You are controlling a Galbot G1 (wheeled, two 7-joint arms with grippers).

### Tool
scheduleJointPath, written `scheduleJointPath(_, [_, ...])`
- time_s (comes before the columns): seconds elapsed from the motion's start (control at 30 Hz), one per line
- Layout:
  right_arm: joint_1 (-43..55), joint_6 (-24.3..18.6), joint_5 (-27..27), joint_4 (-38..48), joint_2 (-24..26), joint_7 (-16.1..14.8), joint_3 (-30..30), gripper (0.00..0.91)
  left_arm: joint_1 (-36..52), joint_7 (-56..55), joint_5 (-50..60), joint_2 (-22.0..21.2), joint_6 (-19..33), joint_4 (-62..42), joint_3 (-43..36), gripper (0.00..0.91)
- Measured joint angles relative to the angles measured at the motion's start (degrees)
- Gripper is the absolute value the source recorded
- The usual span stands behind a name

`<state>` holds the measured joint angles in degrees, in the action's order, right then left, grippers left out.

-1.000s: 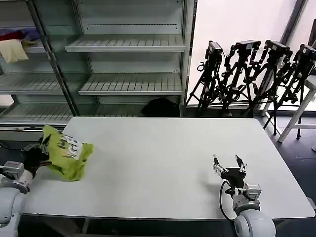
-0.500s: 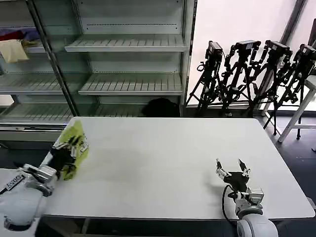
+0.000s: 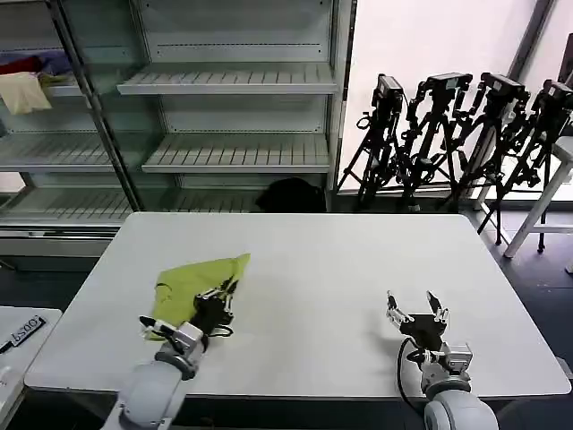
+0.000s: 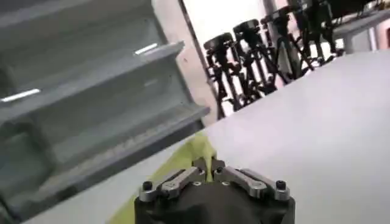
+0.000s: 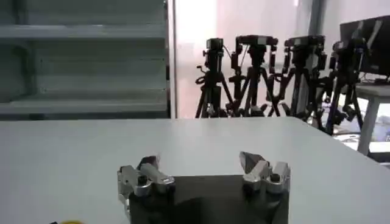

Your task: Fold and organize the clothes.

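A: Head view: white table (image 3: 304, 269), lime T-shirt (image 3: 192, 279) bunched on its left half, near the front edge. Nothing folded yet.

B: Arms?

A: Left claw (image 3: 218, 299) pinched shut on the T-shirt's near edge. Right claw (image 3: 416, 309) fingers spread, empty, hovering low over the table's front right, well apart from the cloth.

B: Step?

A: Looks like laying it out, pre-fold. The next move probably needs it spread flat, with the right claw on a second edge.

head overhead, wrists low; shared table (image 3: 313, 260)
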<state>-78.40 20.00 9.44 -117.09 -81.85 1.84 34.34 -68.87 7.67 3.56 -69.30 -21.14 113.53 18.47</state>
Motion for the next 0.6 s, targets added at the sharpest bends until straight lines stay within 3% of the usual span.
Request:
scheduleJointPath(0.07, [0.18,0.55,0.12,-0.39,-0.13,-0.22,-0.44,0.907,0.47,-0.94,-0.76,-1.13,-0.79,-0.29,-1.84,0.02])
scheduleJointPath(0.1, [0.3,0.96,0.22,-0.62,-0.25,-0.29,-0.66,0.907,0.73,-1.43,-1.16,-1.68,-1.25,-0.44,-2.83,0.554])
scheduleJointPath(0.13, [0.42,1.47,0.5,-0.9,-0.33,-0.39,-1.0,0.907,0.98,-1.89,-1.47,-2.18,-1.66,-0.62,-3.68,0.826])
scheduleJointPath(0.17, [0.57,2.02,0.76,-1.17,-0.42,-0.37,-1.24,0.907,1.2,-2.33,-1.84,-2.71,-2.04,-0.74,-4.61,0.907])
scheduleJointPath(0.4, [2.25,7.01,5.21,-2.64,-0.37,0.8,-4.69,0.907,1.15,-3.72,-4.01,-3.89,-4.48,0.31,-9.61,0.907])
scheduleJointPath(0.6, [3.85,9.62,11.32,-2.78,-0.32,3.93,-10.19,0.907,0.12,-5.13,-5.86,-3.52,-5.92,3.45,-11.17,0.907])
